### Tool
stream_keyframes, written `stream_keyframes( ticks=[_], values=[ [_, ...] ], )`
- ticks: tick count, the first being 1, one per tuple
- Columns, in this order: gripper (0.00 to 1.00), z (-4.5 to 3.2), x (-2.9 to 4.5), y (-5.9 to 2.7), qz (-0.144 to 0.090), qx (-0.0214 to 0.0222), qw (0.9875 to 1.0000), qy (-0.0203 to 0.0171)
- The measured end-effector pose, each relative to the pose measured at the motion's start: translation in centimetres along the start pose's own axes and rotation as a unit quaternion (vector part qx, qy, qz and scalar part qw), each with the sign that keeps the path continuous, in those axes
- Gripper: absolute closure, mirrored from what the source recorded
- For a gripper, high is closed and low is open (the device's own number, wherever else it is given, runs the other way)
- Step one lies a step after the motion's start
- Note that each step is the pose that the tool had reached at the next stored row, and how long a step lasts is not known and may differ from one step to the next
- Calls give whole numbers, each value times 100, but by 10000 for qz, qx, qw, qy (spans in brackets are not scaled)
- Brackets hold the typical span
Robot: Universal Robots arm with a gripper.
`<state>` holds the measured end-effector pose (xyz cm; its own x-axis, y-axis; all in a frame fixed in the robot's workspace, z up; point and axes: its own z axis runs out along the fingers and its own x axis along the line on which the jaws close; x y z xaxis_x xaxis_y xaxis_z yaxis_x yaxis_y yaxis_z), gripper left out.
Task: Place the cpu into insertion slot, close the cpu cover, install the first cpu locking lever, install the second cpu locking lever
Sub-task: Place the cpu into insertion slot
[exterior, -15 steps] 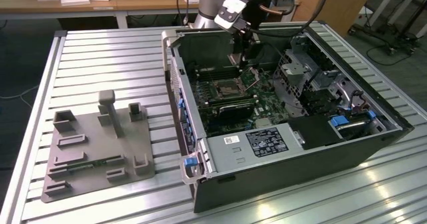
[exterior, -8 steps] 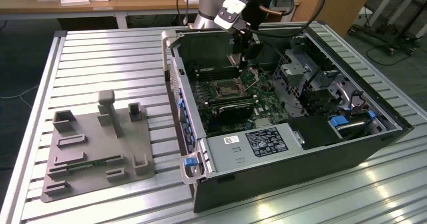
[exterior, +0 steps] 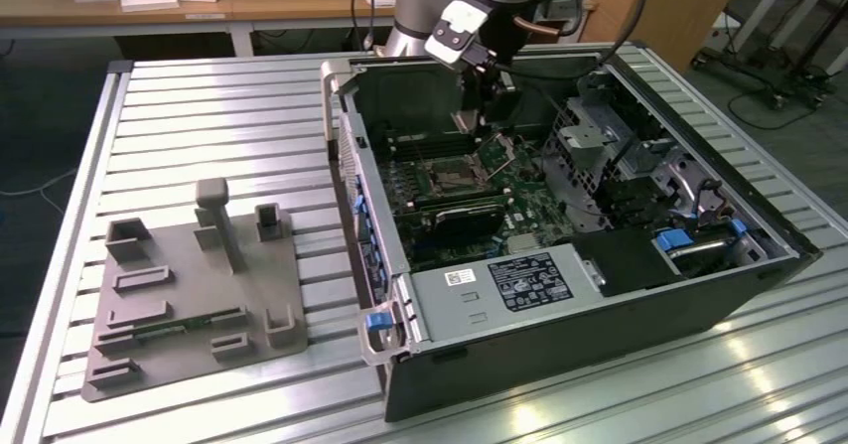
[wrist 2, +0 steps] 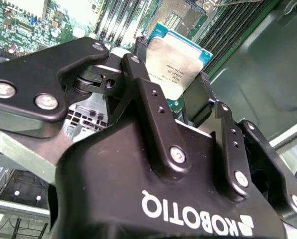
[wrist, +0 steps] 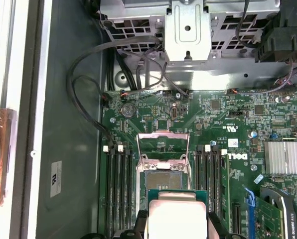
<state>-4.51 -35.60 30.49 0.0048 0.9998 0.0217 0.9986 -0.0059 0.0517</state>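
Item nearest your lens: the hand [wrist 2: 171, 74], black linkage body in the second wrist view, fingers [wrist 2: 138, 52] drawn narrow and clamped on two opposite edges of the cpu [wrist 2: 177, 59], silvery top facing the camera. In the first wrist view you see the cpu [wrist: 177, 219] carried above the green board, just beside the insertion slot [wrist: 164, 180] and overlapping its nearer rim, not seated in it. The cpu cover [wrist: 163, 133] stands tilted up at the slot's far edge, leaving the socket uncovered. Surroundings: rows of memory slots [wrist: 118, 189] flank the socket on both sides; grey cables [wrist: 88, 84] loop over the case floor beyond them; a metal drive bracket [wrist: 188, 30] stands past the board; a finned heatsink [wrist: 285, 157] sits well apart. Room: you have free space above the socket, and the case wall runs alongside one bank of memory slots. In the exterior view the hand [exterior: 480, 106] hangs inside the opened computer case [exterior: 557, 345], which lies on the slatted worktop [exterior: 212, 116] with a grey fixture block [exterior: 186, 295] toward the exterior view's left.
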Motion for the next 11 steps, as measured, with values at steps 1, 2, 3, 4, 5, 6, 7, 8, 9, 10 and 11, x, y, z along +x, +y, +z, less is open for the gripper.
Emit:
stream_keyframes(
  ticks=[1,2,3,4,5,6,7,8,9,10,11],
  values=[
    [46,18,0,-1,0,0,10000,0],
    [46,36,-1,-2,0,0,10000,-1],
    [46,54,-1,-3,0,0,10000,-1],
    [46,72,-1,-4,0,0,10000,0],
    [46,91,-2,-5,0,0,10000,-1],
    [46,109,-2,-6,0,0,10000,-1],
    [46,126,-3,-6,0,1,10000,-1],
    [46,145,-3,-7,0,0,10000,-1],
    [46,163,-3,-8,0,0,10000,-1],
    [46,182,2,-10,2,0,10000,0],
    [46,200,15,-11,11,0,10000,-2]
  ],
)
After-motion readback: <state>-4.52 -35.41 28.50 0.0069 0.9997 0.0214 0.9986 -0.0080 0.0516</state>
